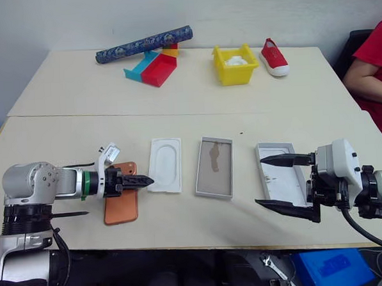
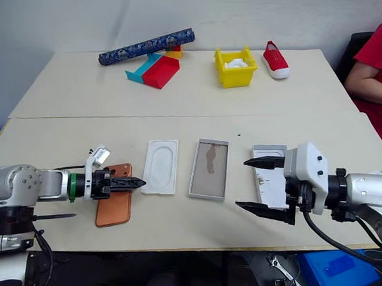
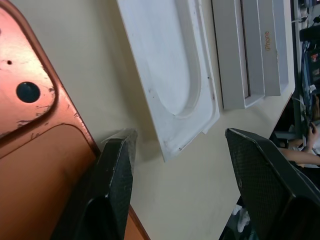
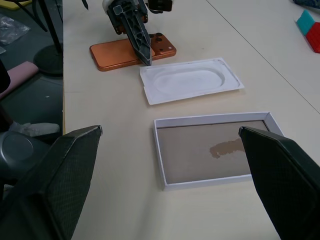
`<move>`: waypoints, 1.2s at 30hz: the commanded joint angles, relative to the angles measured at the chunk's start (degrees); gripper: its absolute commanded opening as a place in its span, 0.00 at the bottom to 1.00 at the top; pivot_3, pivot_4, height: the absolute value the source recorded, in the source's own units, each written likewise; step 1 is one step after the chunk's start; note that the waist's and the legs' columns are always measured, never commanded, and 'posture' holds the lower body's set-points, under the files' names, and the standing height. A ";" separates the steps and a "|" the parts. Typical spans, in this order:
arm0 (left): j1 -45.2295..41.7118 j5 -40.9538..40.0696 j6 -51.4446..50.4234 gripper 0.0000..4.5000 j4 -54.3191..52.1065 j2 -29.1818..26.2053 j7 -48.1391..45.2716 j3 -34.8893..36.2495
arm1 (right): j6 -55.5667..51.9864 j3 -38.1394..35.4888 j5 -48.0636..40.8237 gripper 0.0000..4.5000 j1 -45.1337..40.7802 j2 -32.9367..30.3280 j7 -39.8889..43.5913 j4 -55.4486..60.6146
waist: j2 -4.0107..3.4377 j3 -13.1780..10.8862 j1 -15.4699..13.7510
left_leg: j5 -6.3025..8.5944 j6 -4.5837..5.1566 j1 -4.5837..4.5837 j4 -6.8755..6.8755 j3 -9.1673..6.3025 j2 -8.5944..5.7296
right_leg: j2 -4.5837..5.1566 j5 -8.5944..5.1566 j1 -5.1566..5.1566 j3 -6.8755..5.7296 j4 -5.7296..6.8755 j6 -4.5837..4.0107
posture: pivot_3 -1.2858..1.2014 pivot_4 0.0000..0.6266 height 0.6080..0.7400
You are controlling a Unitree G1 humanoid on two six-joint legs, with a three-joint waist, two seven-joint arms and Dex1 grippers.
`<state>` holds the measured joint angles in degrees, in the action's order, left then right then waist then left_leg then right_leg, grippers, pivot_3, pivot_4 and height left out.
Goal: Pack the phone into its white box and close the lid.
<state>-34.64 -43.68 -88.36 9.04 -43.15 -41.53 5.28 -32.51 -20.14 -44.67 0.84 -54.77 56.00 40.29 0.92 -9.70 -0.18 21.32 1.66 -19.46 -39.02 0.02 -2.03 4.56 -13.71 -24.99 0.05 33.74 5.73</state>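
The left gripper hovers with fingers parted over the slim copper-orange phone lying on the beige desk. The right gripper holds its fingers spread wide above the shallow white lid, beside the grey-floored white box.

**Materials and surface finishes**

Phone: copper-orange back, metallic satin sheen, fine scratches near the dark glossy lens. White box: matt white card walls, grey-brown paper-like floor with a dark smear. Lid: matt white card, scuffed inner floor. Moulded insert: thin white pulp or plastic, smooth, slightly soiled at the edges. Fingers of left gripper: black, finely textured, woven-looking pattern, faint sheen. Right gripper: same black textured fingers, glossy white plastic housing behind. Bench: cream laminate, smooth, matt. Bin: glossy yellow plastic. Shoe: red cloth, white rubber sole. Roll: blue patterned fabric.
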 commanded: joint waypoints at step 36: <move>0.37 5.49 3.49 0.00 6.45 10.52 1.66 -1.77 | 0.76 -0.49 1.10 1.00 0.59 -0.08 -1.84 1.35 | -0.41 0.25 -1.26 | -0.07 -0.05 0.30 -0.02 -0.43 -0.09 | 0.13 -0.01 0.48 -0.17 -0.12 -0.02 | 0.52 0.24 1.00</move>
<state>-36.48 -38.43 -83.41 14.50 -33.81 -40.26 4.80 -32.53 -20.14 -43.88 1.69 -53.84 53.93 40.48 0.51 -9.45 -1.44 21.25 1.61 -19.16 -39.04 -0.41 -2.11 4.70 -13.72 -24.51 -0.12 33.63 5.72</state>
